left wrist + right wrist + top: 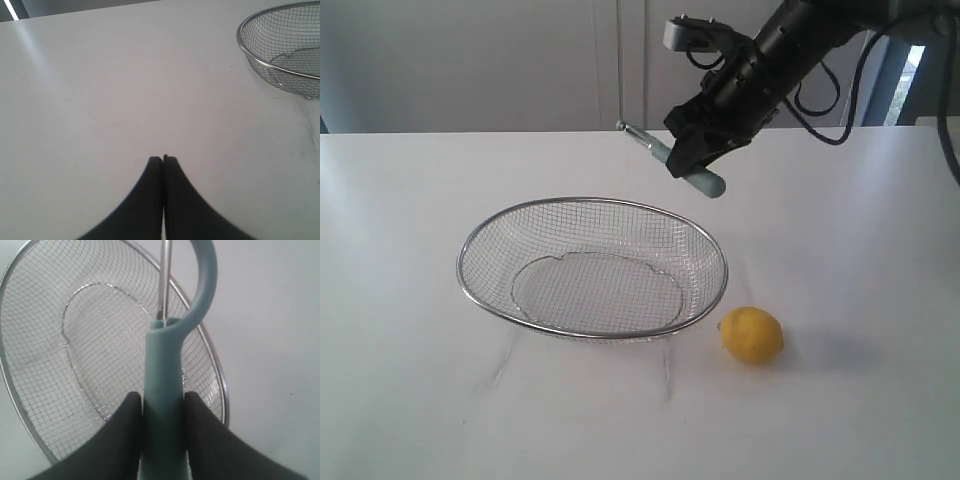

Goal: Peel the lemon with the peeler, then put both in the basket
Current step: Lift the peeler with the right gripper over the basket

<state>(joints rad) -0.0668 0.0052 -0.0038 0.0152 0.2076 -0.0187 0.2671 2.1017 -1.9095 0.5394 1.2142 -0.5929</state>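
The yellow lemon (752, 334) lies on the white table just right of the wire mesh basket (592, 268). My right gripper (692, 152) hangs in the air above the basket's far right rim, shut on the teal handle of the peeler (705, 182). In the right wrist view the peeler (165, 385) runs between the two black fingers, its curved head and metal blade over the basket (60, 340). My left gripper (163, 159) is shut and holds nothing, high over bare table, with the basket's rim (250, 52) off to one side. The left arm does not show in the exterior view.
The white table (420, 200) stretches all around the basket. A pale wall with a panel seam stands behind the table's far edge. Black cables hang from the right arm at the upper right.
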